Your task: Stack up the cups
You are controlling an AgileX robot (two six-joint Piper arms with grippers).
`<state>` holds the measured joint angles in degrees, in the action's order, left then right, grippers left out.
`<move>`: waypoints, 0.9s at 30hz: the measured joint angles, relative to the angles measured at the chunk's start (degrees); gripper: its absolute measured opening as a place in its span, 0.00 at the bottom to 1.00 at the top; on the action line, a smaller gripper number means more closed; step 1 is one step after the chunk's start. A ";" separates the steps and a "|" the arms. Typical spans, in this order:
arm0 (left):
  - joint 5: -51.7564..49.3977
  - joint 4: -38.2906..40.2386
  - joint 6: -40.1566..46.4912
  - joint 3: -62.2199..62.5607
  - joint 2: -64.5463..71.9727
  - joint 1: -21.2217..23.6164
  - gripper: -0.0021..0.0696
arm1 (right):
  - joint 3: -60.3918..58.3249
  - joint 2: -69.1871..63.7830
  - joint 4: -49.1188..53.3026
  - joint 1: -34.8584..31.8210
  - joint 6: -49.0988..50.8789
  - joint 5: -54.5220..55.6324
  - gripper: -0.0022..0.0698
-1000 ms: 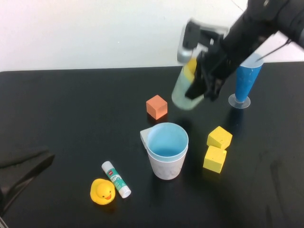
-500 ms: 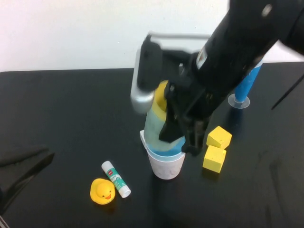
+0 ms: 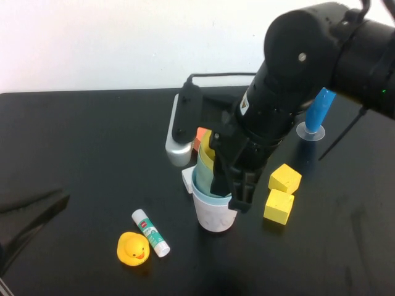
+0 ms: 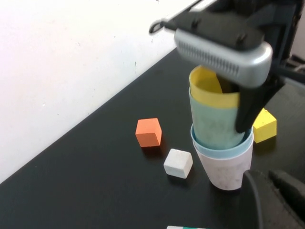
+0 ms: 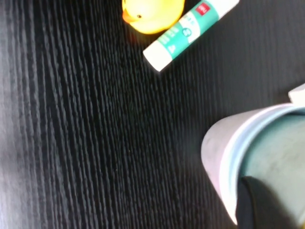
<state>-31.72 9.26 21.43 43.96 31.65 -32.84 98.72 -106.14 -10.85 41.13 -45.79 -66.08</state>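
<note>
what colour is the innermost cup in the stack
Yellow; the innermost cup shows best in the left wrist view.

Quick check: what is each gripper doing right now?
Left gripper: shut, holding nothing, parked at the table's left edge.
Right gripper: shut on the green and yellow cups, lowering them into the stack.

A second ago the right pincer (image 3: 237, 185) holds the nested green cup (image 4: 215, 126) and yellow cup (image 4: 209, 88) high near the back of the counter; now it sits nearer, the pair lowered into the blue cup (image 4: 220, 149); the orange cube (image 3: 200, 133) is now mostly hidden.
</note>
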 joint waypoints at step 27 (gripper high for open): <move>0.51 -6.37 -5.67 0.00 0.00 0.00 0.03 | 12.65 7.25 4.55 0.08 10.29 -5.07 0.28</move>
<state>-31.21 2.88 15.76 43.96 31.65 -32.84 111.36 -98.89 -6.30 41.22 -35.50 -71.15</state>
